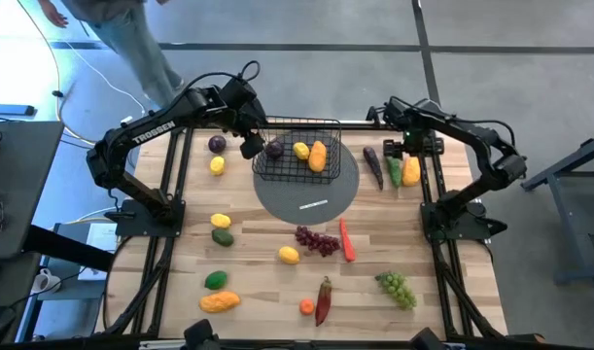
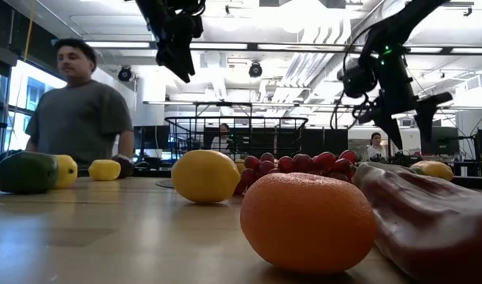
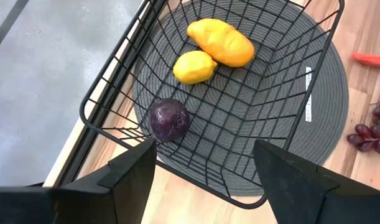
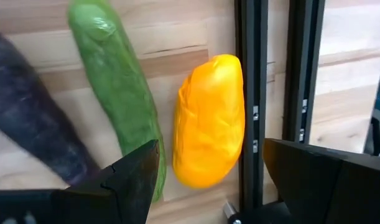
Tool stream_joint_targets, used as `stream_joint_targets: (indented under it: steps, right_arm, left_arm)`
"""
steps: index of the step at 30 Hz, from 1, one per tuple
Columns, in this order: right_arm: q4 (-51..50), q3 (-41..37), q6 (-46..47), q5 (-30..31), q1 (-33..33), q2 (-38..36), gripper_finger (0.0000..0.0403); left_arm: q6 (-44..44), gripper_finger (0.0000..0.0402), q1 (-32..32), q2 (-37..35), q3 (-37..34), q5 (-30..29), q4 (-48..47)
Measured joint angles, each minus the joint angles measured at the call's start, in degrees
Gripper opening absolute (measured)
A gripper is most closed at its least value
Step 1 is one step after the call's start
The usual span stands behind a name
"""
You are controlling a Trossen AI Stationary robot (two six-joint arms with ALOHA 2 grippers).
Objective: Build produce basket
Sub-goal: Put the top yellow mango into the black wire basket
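The basket (image 1: 298,149) sits on a grey round mat (image 1: 311,194) at the far middle of the worktop (image 1: 258,282). Inside it lie a plum (image 3: 169,120), a lemon (image 3: 194,66) and a mango (image 3: 221,41). The left gripper (image 3: 205,165) hangs well above the basket's left rim with its jaws apart and empty; the plum lies free on the mesh below them. The right gripper (image 4: 211,168) hovers over the far right of the worktop, jaws wide and empty, straight over a second mango (image 4: 208,118), with a cucumber (image 4: 118,87) just beside it and a dark purple vegetable (image 4: 28,118) past that.

Risks, as I judge them: the left jaws are well above the wire rim, but a careless descent could hook the wire and drag the basket off the mat. On the right, the mango lies hard against a dark frame rail (image 4: 249,93), and the cucumber crowds its other side. A jaw coming down could strike the rail or pinch the cucumber with it.

Room is better nearer the front: grapes (image 1: 317,240), a carrot (image 1: 347,239) and other pieces lie scattered and well apart. The basket's right half holds the mango
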Motion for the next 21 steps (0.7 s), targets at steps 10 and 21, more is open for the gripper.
stream_joint_targets:
  steps: [10,21]
  right_arm:
    - [5.9,-5.5,3.8,1.1,-1.1,0.0,0.0268]
    - [11.0,-8.8,8.2,2.8,-1.1,0.0,0.0268]
  left_arm:
    - [0.0,0.0258,0.0,0.0,0.0,-0.2,0.5]
    - [0.0,0.0258,0.0,0.0,0.0,-0.2,0.6]
